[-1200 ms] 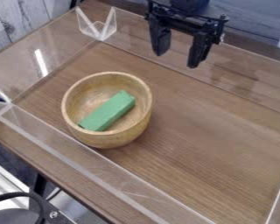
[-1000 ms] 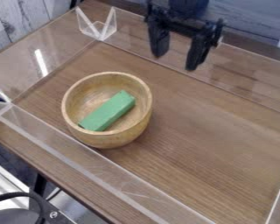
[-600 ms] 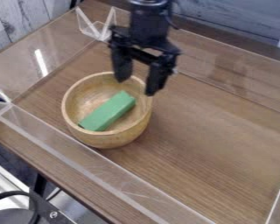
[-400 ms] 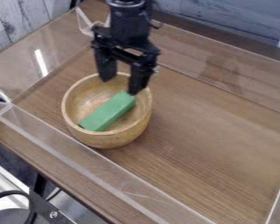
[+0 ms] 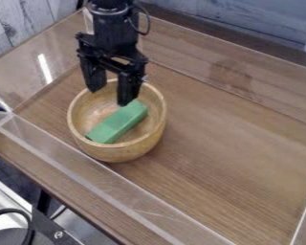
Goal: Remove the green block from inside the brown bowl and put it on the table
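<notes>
Where visible, one block point(image 5: 116, 123); one bowl point(image 5: 155, 144)

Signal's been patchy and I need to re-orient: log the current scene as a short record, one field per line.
target: green block, lying inside the bowl
container: light-brown wooden bowl, upright on the table
surface: wood-grain tabletop
hand: black, open, over the bowl's far part
grip: nothing held
block on table: not yet
</notes>
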`<state>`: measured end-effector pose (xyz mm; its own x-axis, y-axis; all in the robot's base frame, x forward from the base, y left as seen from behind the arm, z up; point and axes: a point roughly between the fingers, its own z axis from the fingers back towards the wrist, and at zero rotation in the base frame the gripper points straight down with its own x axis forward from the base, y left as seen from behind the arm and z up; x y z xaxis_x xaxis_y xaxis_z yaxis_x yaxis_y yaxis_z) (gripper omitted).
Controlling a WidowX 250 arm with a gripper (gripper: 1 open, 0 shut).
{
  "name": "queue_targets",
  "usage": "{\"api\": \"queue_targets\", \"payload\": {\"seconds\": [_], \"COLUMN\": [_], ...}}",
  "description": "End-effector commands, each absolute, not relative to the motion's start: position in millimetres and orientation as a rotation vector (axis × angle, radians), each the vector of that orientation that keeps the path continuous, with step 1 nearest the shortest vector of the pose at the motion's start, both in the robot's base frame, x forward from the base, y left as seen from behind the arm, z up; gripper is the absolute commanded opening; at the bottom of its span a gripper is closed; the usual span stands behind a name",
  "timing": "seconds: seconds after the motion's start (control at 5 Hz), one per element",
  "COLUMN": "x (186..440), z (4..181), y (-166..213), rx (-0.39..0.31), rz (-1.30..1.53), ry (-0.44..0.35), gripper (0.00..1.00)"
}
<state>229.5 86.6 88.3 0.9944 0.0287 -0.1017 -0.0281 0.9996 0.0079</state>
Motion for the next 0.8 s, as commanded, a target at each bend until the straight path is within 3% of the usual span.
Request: {"api": "queue_targets", "payload": {"seconds": [0.0,0.6], "x": [233.6,238.6], "z": [88.8,59.9], "y": [93.8,99.9], "rx": [0.017,-0.015], "rz": [0.038,0.044], "ry": [0.066,0.026], "gripper": [1.0,1.0]}}
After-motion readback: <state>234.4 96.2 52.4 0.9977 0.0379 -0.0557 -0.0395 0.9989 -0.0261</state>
